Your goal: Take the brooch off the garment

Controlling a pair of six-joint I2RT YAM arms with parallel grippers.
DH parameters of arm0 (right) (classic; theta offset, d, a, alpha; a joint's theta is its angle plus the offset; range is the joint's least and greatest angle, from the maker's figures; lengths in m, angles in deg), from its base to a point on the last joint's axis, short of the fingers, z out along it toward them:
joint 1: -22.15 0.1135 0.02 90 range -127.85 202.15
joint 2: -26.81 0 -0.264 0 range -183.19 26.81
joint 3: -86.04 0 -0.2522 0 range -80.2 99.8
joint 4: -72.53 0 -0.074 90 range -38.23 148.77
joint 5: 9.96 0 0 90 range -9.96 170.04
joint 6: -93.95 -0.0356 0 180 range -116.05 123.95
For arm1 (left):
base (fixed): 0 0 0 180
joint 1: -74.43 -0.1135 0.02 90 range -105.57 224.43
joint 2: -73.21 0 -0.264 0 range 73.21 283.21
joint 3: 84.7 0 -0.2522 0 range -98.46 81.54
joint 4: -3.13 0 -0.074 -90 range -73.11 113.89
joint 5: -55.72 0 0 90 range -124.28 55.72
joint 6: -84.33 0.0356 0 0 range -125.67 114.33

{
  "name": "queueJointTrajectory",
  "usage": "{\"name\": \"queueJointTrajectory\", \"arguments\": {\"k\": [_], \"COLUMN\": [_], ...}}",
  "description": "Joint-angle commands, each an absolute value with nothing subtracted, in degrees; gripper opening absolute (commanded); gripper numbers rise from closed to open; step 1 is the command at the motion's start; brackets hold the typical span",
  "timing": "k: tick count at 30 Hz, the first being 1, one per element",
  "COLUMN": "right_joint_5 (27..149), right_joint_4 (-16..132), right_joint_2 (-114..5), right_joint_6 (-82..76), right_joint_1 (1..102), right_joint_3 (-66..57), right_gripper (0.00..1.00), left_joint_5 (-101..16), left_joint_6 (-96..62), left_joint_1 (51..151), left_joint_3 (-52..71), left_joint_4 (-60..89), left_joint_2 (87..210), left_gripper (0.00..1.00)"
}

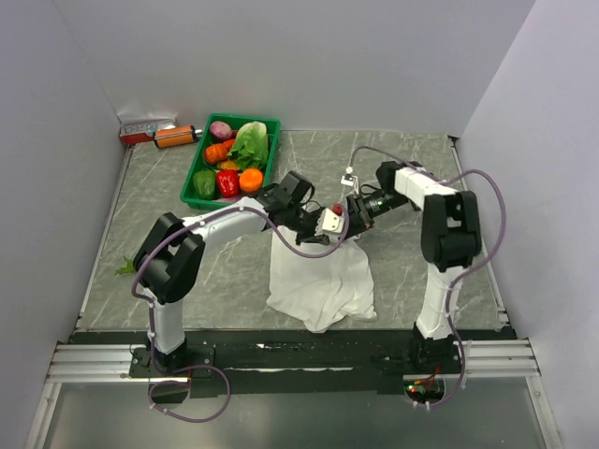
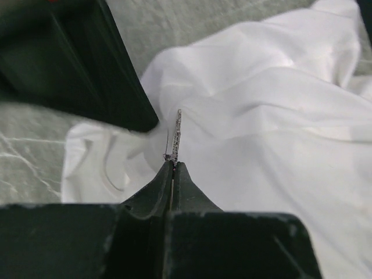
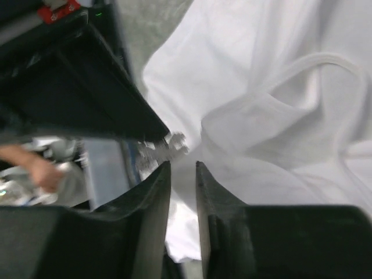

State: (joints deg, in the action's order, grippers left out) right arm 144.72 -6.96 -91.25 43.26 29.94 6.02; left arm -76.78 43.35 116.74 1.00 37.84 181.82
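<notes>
Jaws of left gripper (image 2: 173, 165) clamped together on small thin glittering brooch (image 2: 177, 133), held up against white thin-fabric sleeveless garment (image 2: 273, 116) heaped on grey marbled counter (image 1: 412, 178), jaws of right gripper (image 3: 183, 170) narrowly apart, white cloth seen through gap.

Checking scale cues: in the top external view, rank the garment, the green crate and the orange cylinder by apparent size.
1. garment and green crate: near equal, so not ranked apart.
2. orange cylinder: far smaller.
</notes>
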Motion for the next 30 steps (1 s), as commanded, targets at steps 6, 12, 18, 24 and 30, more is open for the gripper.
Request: {"name": "queueJointTrajectory", "arguments": {"k": [6,12,18,24,30], "right_joint_5": [131.8,122.2,114.0,104.6,106.9], "right_joint_4": [10.5,19.6,28.3,32.0,31.2], "right_joint_2": [-67.9,-62.0,-64.6,-69.2,-71.0], "right_joint_6": [47.5,51.1,45.5,39.4,33.1], "right_joint_1": [31.4,43.1,48.7,49.0,49.0], "right_joint_3": [-8.9,-18.5,-21.0,-18.2,-15.2], "right_gripper": [0.4,0.46,0.5,0.38,0.3], "left_joint_5": [-79.4,-80.1,-82.4,-83.0,-80.9], "left_joint_6": [48.5,47.4,45.1,43.1,46.4], "left_joint_1": [113.1,112.8,112.8,112.8,114.2], "left_joint_3": [5.5,11.6,18.4,25.6,35.5], "left_joint_4": [43.7,36.3,30.8,24.8,12.1], "left_joint_2": [177.5,174.1,168.8,164.4,160.4], "left_gripper": [0.01,0.01,0.01,0.01,0.01]}}
